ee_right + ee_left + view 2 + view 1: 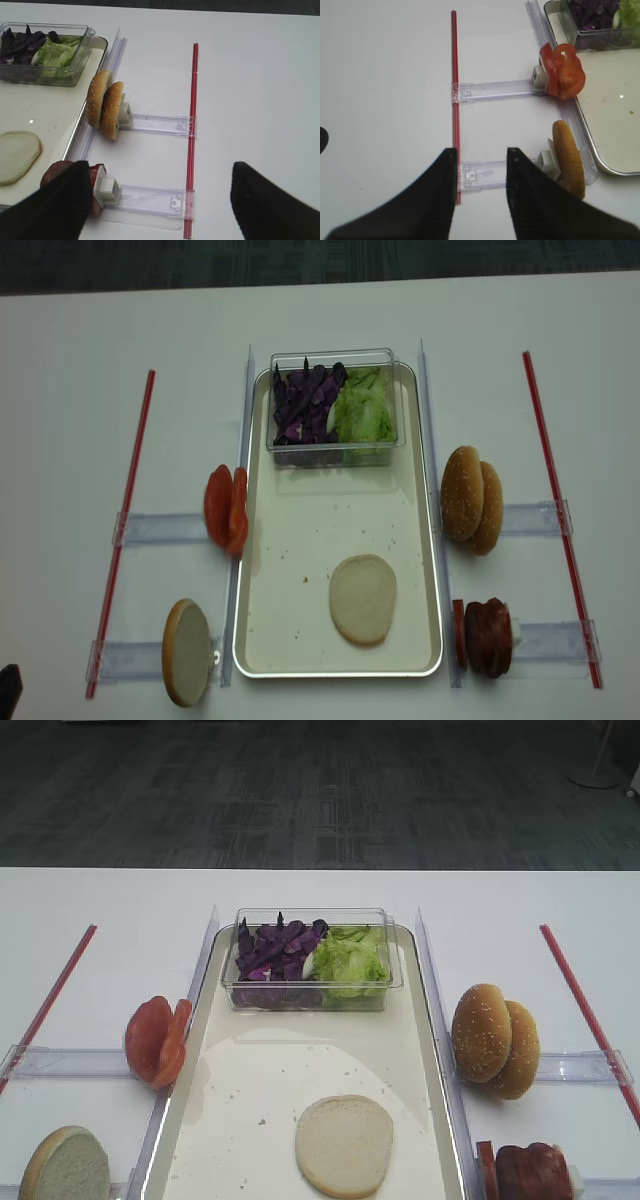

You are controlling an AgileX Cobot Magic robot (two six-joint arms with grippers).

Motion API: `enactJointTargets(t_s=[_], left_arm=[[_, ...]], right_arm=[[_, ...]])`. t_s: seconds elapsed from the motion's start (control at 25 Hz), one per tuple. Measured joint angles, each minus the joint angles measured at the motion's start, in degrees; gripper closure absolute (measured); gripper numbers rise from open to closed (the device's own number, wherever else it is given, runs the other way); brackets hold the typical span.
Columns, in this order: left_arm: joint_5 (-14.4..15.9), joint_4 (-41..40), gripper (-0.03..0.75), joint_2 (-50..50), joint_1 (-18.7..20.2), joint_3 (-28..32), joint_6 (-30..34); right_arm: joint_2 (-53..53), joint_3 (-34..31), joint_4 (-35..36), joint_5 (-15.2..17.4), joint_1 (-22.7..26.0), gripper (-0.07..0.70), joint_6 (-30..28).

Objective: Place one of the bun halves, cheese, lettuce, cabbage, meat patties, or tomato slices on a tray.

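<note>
Exterior high view shows the tray [200, 1050] running near-to-far down the middle, and there's already one flat bun half [344, 1144] lying cut face up on its near end. So one item counts as placed, as far as I can judge. At the far end of the tray sits a clear tub [312, 960] with the purple cabbage [275, 950] on the left and lettuce [348, 960] on the right, probably kept in a tub because shreds would scatter otherwise.

Everything else stands on edge in clear plastic holders [160, 528] beside the tray, which looks like a way to leave both faces free for a pinch. On the left, the tomato slices [157, 1038] are farther back and another bun half [66, 1165] is nearer. On the right, the sesame buns [494, 1040] are farther back and the meat patties [528, 1172] are at the near corner. Red strips [120, 540] run outside the holders on both sides.

Neither arm shows in the exterior high view. The left gripper [481, 170] has its jaws spread with nothing between them, held off to the left, clear of the near-left holder and the upright bun half. The right gripper [161, 192] is also wide apart and empty, near the patties.

If another layer goes on, either side looks ready.
</note>
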State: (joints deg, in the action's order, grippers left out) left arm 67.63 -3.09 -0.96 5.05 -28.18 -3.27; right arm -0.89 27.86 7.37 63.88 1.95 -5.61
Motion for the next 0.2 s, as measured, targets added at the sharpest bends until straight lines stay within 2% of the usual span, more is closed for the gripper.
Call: enactJointTargets(t_s=[0.2], left_arm=[[0.00, 0.00, 0.482, 0.00, 0.00, 0.00, 0.00]], right_arm=[[0.00, 0.00, 0.00, 0.20, 0.00, 0.043, -0.14]])
